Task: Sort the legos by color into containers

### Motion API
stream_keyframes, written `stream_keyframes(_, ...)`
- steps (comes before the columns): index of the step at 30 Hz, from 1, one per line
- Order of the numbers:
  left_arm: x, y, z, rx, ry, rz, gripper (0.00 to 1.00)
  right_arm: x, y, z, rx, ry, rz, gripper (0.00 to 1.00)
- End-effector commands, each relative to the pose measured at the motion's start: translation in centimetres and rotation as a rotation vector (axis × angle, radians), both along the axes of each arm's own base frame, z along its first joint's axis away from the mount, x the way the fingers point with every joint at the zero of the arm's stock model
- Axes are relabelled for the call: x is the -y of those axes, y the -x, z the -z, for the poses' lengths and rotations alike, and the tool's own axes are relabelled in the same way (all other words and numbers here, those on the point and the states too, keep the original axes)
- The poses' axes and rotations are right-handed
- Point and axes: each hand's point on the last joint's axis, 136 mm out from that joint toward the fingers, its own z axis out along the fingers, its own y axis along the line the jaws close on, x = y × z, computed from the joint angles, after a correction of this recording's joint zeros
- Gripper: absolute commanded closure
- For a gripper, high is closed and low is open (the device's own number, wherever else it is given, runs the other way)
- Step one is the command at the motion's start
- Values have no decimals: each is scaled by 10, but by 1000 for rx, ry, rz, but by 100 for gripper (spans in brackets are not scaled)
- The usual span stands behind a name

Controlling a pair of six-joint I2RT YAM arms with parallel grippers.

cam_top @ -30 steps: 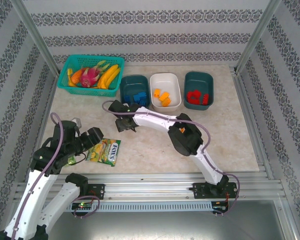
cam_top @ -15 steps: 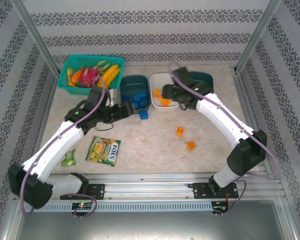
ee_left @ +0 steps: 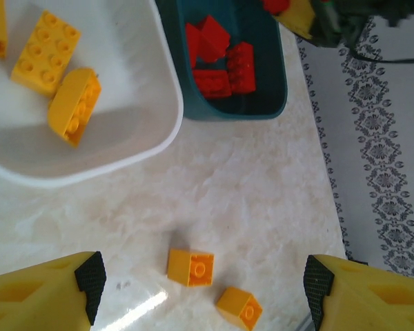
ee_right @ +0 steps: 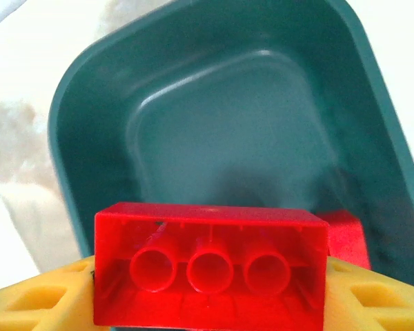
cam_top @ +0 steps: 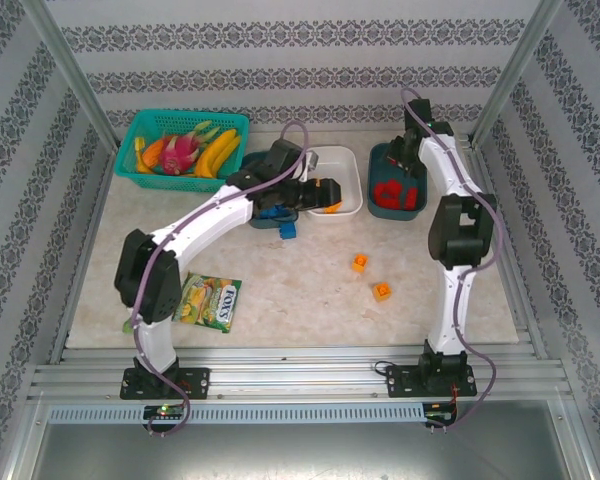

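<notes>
My right gripper (ee_right: 207, 296) was clamped on a red oblong plastic brick (ee_right: 210, 265), hanging above the dark teal rounded plastic tub (ee_right: 228, 131) near the desk's (cam_top: 300, 295) far right corner; my left gripper (ee_left: 203, 283) stood open and empty, just nearside of the white rounded plastic tub (ee_left: 124, 131) at the far edge; two small orange-yellow plastic bricks (ee_left: 190, 267) lay loose mid-desk.

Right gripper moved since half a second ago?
Yes. The right gripper, shut on a red lego, went rightward from over the white tub to over the right-hand teal tub.
</notes>
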Motion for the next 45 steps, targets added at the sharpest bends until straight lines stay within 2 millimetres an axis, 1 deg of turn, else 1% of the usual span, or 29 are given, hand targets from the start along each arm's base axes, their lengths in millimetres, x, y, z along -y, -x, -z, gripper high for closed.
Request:
stream_keyframes(1,15,-7,-15,52,18,51,22,0,-2,10,-75,6,19,42)
stream_keyframes(3,19,-12,-14,51,20,49,22,4,-7,19,-92,18,35,42)
stream_keyframes(5,23,-15,-12,51,25,53,22,8,-7,31,-119,20,64,41)
stream_keyframes(7,28,-20,-15,64,40,51,22,12,-6,45,-144,4,91,41)
stream_keyframes(10,32,-25,-19,70,55,42,22,13,-7,56,-157,-7,98,39)
stream_keyframes(14,36,-28,-30,75,79,45,22,12,-6,63,-175,-13,83,34)
stream_keyframes(16,37,-28,-36,84,89,48,22,12,-5,64,-181,-13,81,30)
stream_keyframes(18,38,-27,-39,80,94,48,22,11,-6,61,-172,-16,80,26)
stream_keyframes(21,36,-27,-42,81,93,40,22,10,-8,48,-146,-18,75,21)
stream_keyframes(24,34,-25,-44,81,90,32,22,8,-12,22,-90,-2,55,16)
stream_keyframes(27,28,-24,-46,81,83,9,21,2,-15,-15,-10,9,29,15)
stream_keyframes(30,14,-17,-47,76,50,-35,20,-13,-12,-65,90,12,-19,15)
stream_keyframes(32,-8,-8,-36,44,-20,-102,19,-32,3,-98,153,3,-76,15)
stream_keyframes(33,-20,-4,-27,19,-58,-134,18,-44,13,-113,191,0,-113,15)
stream_keyframes(35,-43,9,-7,-22,-124,-185,17,-73,46,-136,286,-5,-204,13)
stream_keyframes(36,-52,15,1,-32,-149,-203,16,-83,64,-147,338,-7,-238,12)
stream_keyframes(39,-75,31,25,-67,-217,-259,15,-119,130,-156,456,-57,-369,11)
stream_keyframes(40,-81,35,33,-75,-239,-274,14,-132,153,-154,488,-101,-427,10)
stream_keyframes(41,-86,38,42,-82,-261,-286,9,-146,176,-150,517,-153,-482,10)
stream_keyframes(42,-89,40,49,-86,-282,-295,9,-156,199,-146,546,-205,-534,10)
stream_keyframes(44,-94,42,67,-88,-331,-313,8,-168,236,-128,565,-271,-595,9)
stream_keyframes(45,-95,42,75,-88,-353,-320,8,-171,252,-118,572,-302,-611,9)
